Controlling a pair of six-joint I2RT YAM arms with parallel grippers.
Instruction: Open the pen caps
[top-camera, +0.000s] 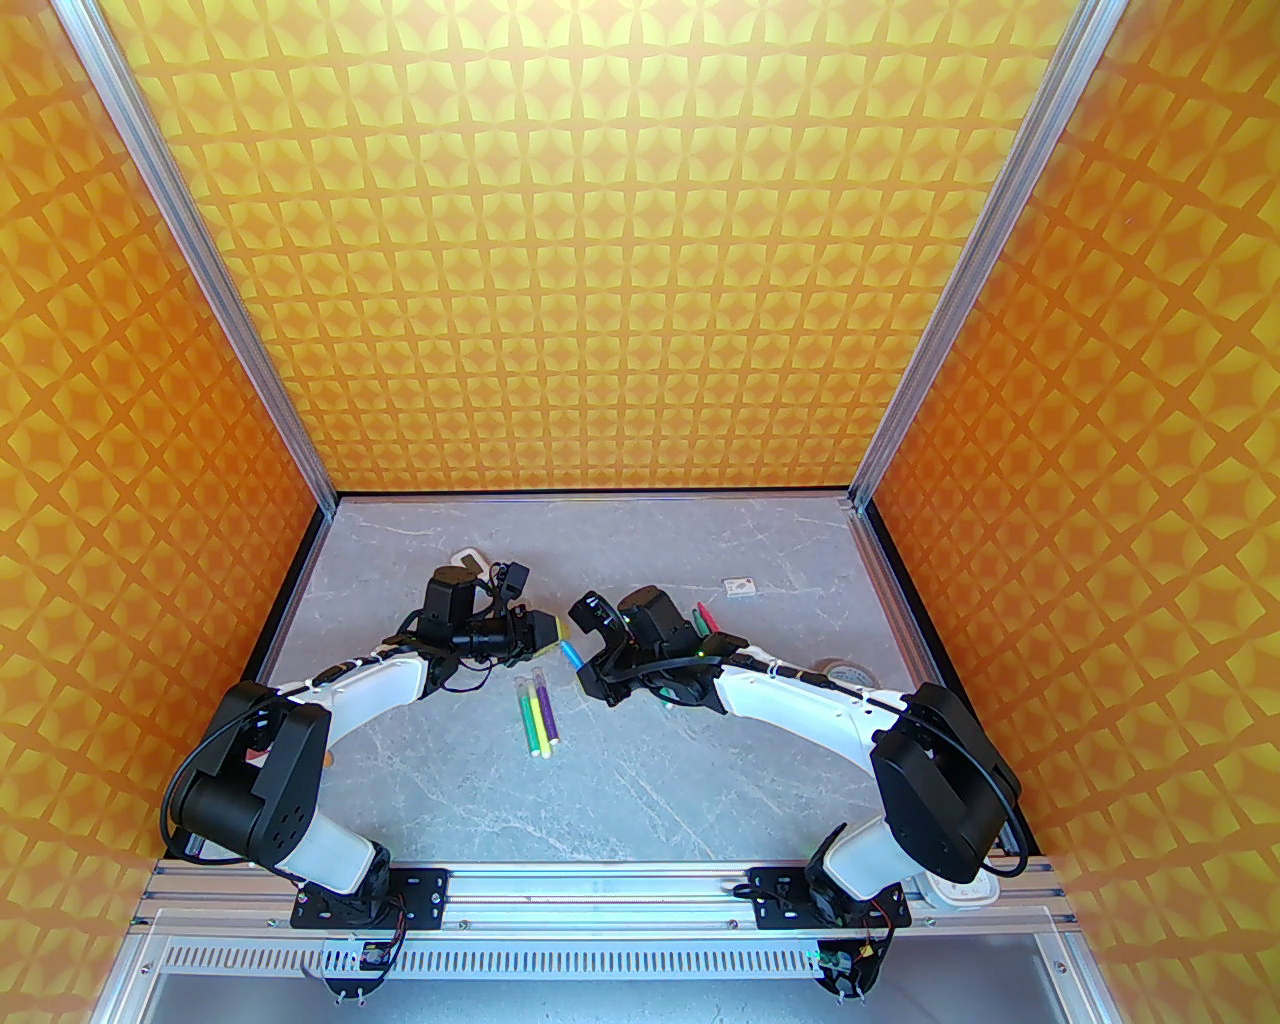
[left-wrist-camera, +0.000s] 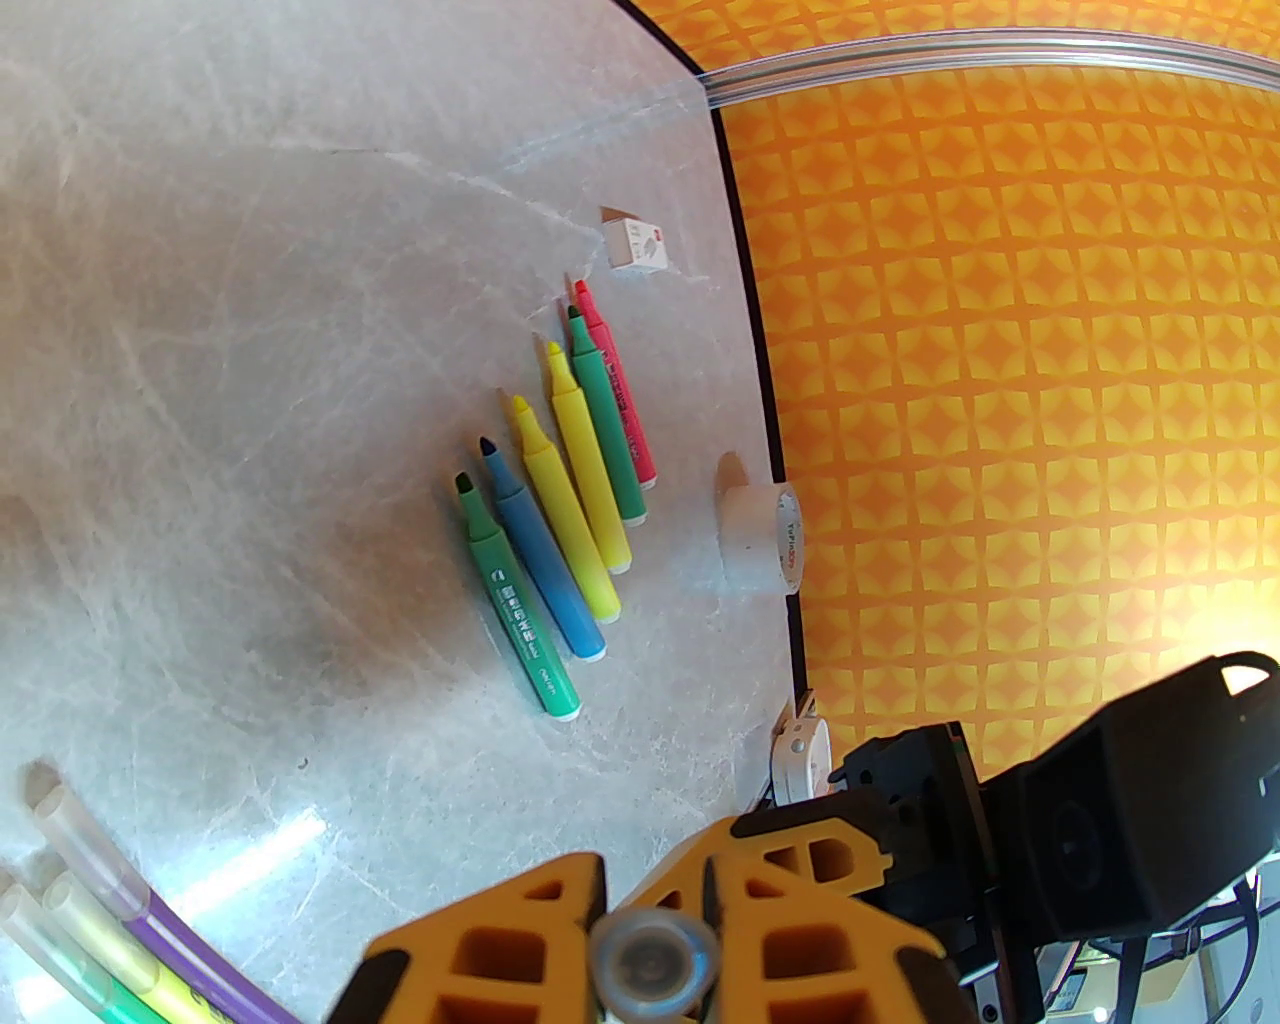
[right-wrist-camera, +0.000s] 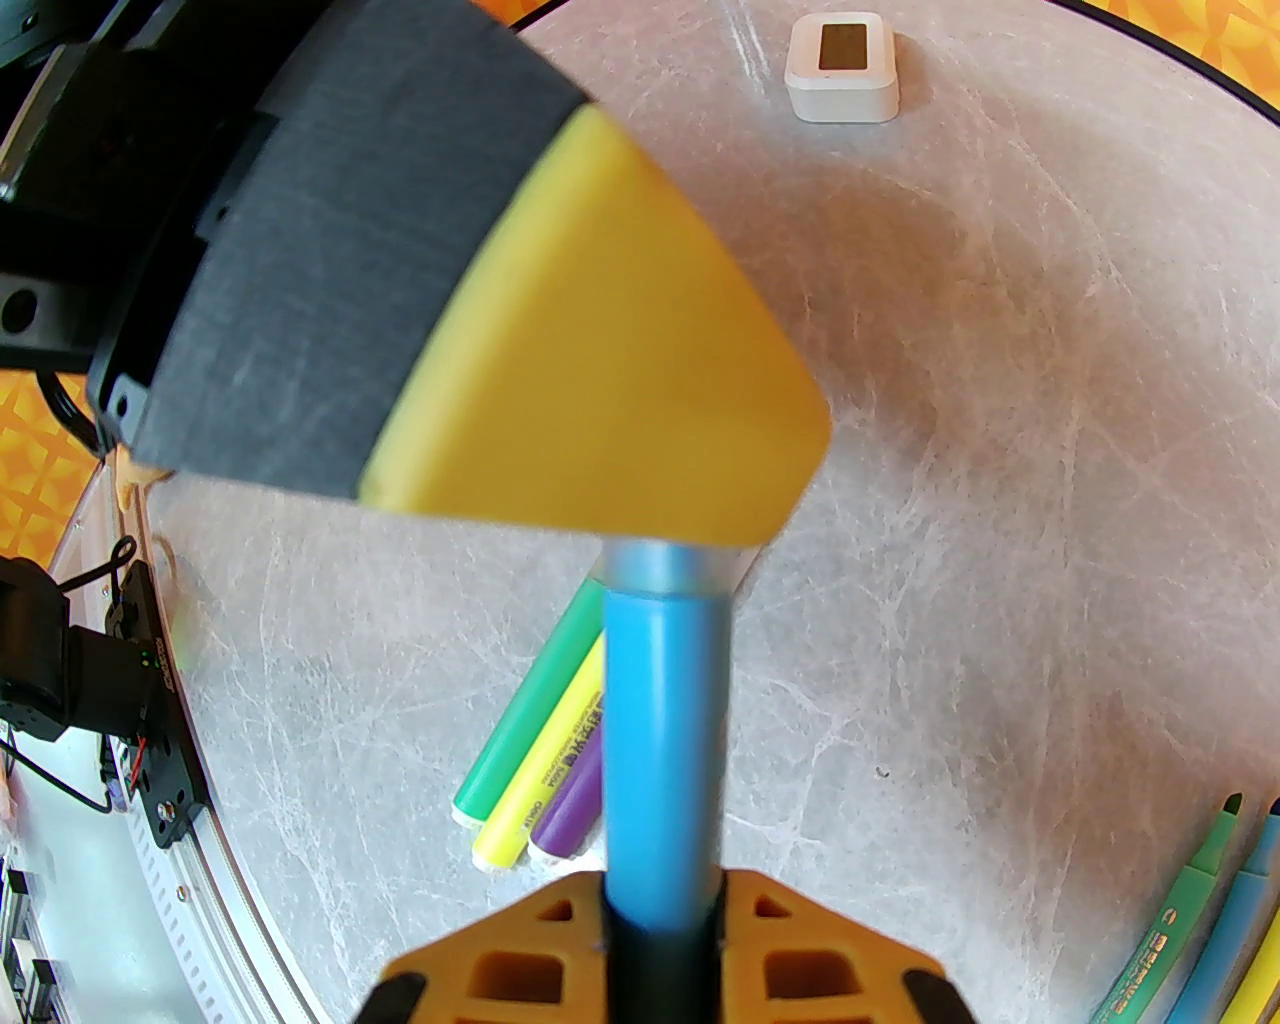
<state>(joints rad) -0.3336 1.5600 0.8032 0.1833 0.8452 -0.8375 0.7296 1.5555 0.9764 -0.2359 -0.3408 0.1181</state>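
while the left gripper is clamped shut on the translucent whitish plastic cap and the right gripper is closed around the bright blue felt-tip pen barrel, a pull off the axis could jam the cap, or the smooth barrel could slip in its grip. in the top view both hang at centre frame between the grippers, long axis running lower right to upper left, cap end upper left.

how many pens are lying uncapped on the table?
6, in one row beside the tape roll, left to right in the left wrist view: green, blue, yellow, yellow, green, pink. More may lie hidden.
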